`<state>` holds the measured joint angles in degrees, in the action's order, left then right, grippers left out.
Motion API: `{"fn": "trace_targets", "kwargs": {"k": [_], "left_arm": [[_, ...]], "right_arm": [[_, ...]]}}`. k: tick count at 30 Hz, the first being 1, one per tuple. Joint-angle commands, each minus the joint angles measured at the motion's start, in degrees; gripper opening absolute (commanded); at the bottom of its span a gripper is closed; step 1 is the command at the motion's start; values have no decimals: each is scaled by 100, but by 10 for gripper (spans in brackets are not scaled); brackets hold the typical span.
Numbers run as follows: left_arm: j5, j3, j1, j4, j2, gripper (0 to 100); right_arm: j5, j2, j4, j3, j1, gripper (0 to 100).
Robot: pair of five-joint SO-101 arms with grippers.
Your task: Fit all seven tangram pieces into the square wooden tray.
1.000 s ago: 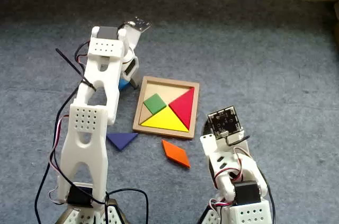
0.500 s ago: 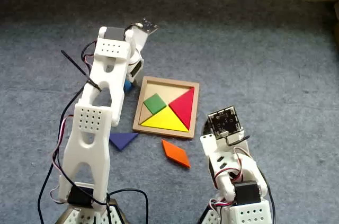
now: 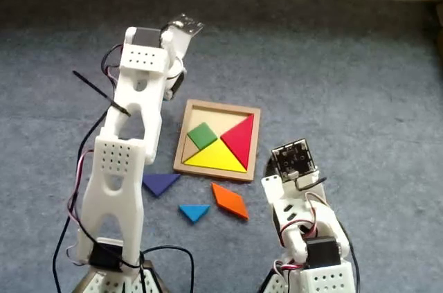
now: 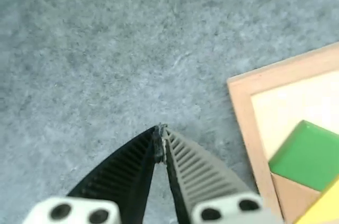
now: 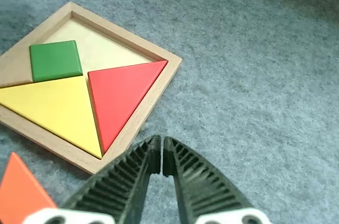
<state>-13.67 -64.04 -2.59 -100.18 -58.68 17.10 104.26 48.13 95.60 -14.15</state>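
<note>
Grey carpet surface [image 3: 360, 85] is carrying the square wooden tray [image 3: 225, 105], which is lying just beside the clenched, empty left tool [image 4: 160, 134] and just ahead of the clenched, empty right tool [image 5: 161, 147]. An orange parallelogram piece [image 5: 18, 195] is lying beside the right tool.

The tray [image 3: 223, 105] lies mid-carpet [image 3: 346, 64] between the two arms. Inside it, the square piece [image 3: 202, 135] sits toward the left side. One large triangle [image 3: 214, 156] runs along the near side, edge to edge with a second large triangle [image 3: 240, 139] on the right side. Outside, before the tray's near edge, a medium triangle [image 3: 160, 182] lies at the left, a parallelogram [image 3: 230, 200] at the right, and a small triangle [image 3: 194, 212] between them and nearer. The left gripper [image 4: 160, 131] hangs just off the tray's far left corner, the right gripper [image 5: 161, 142] just off its near right corner.
</note>
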Motion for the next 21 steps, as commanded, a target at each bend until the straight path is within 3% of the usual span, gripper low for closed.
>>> {"fn": "trace_targets", "kwargs": {"k": [1,11,15,21], "left_arm": [[97,321,-198,-70,778,6],[475,2501,-391,-35,3178,5],[967,3556,-505,-26,4321,5],[1345,5279,-207,343,6273,5]], "right_arm": [[79,66,-163,382,-13,34],[79,66,-163,382,-4,34],[70,57,-92,338,-4,34],[35,22,1007,-426,-40,34]]}}
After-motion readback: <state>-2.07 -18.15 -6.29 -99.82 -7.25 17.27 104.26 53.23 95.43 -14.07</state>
